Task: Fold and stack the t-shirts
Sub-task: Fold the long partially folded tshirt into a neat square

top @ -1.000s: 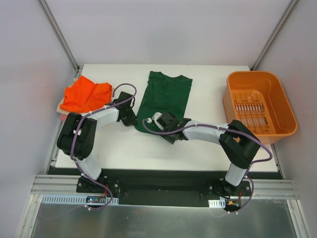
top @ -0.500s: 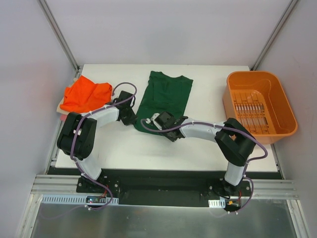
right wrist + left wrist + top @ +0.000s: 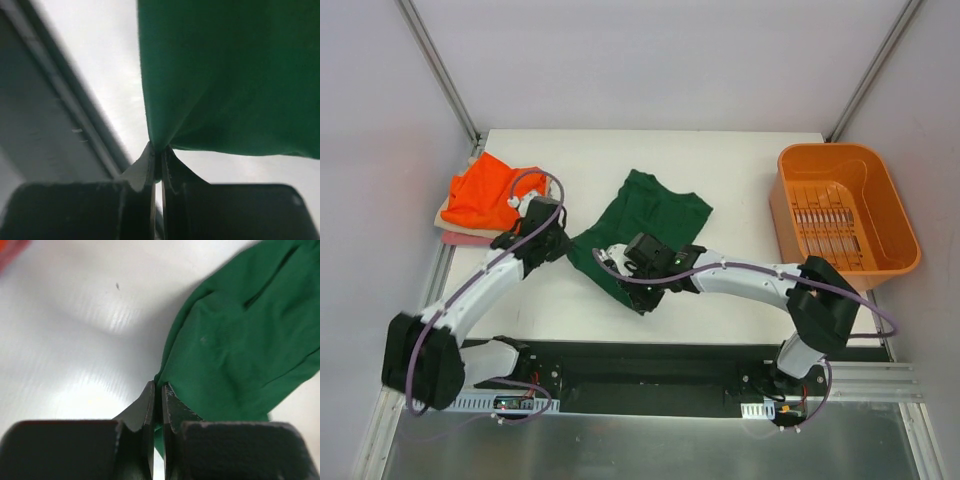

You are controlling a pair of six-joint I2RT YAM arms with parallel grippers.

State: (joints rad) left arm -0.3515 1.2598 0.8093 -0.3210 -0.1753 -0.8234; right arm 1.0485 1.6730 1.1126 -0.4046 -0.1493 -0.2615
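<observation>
Since the green t-shirt (image 3: 650, 210) is the one being folded, I'll start there: it's lying on the white worktop (image 3: 750, 300) off to the left of the orange basket (image 3: 835, 150), well apart from it. It sits a bit skewed, with its near edge pulled up into two peaks.

Those peaks are me. My left pincer (image 3: 158, 390) is clamped tight on the near corner farthest from the basket, and in the wrist view you can see the cloth bunching right into the tips. My right pincer (image 3: 159, 150) is closed on the other near corner, the one on the basket's side, with the fabric hanging out of it in a pinched fold. So I've got both ends of one edge at once. My guess at why: with both corners held, the hem should stay level when it gets carried over the rest of the shirt, instead of one side dragging. No fold made with this edge yet, as far as I can tell.

Farther from the basket again, past the green one, the orange t-shirt (image 3: 490, 195) sits on top of a pale cream one (image 3: 442, 212) and a pink one (image 3: 462, 238) at the worktop's edge. That looks like the stack, so the green one probably ends up there. The basket itself looks empty and isn't touching anything.
</observation>
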